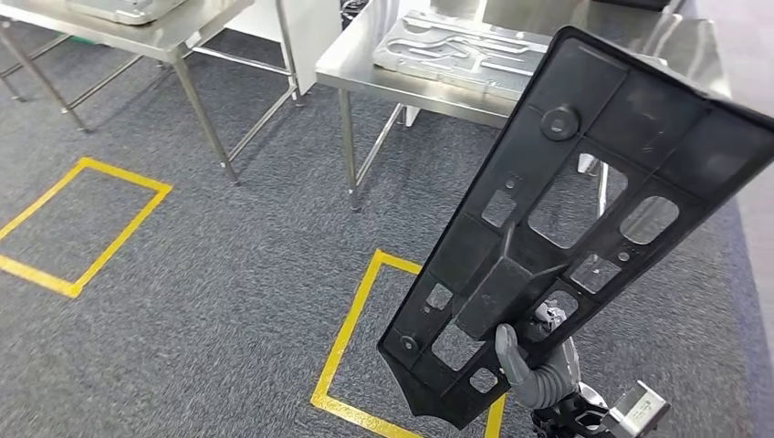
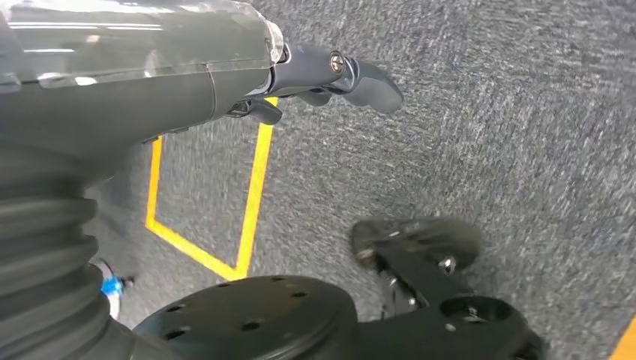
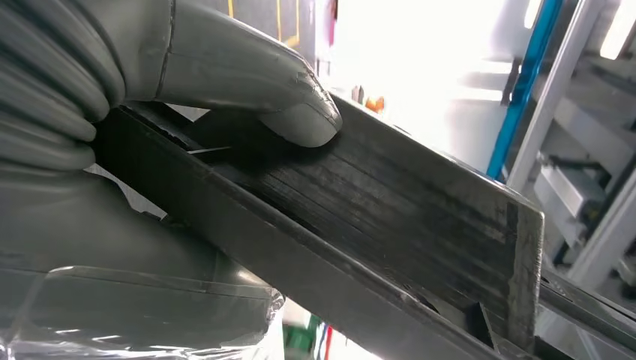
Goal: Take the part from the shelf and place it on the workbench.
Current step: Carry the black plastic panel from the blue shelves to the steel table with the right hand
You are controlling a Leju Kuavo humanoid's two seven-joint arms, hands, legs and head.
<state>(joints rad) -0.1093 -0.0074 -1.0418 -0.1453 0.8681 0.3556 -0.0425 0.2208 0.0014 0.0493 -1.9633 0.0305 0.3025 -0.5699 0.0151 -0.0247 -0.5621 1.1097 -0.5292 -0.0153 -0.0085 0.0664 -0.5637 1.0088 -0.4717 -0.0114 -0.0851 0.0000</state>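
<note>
Head view: part (image 1: 557, 228) slants up-right from right hand (image 1: 534, 365).

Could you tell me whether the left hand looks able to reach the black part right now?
Probably not yet: the left hand hangs over the carpet, while the right hand holds the part up.

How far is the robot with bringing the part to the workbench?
Done: the black part is off the shelf, gripped by the right hand. In hand: carrying it over the carpet. Left: setting it on the steel workbench ahead. The left hand holds nothing.
</note>
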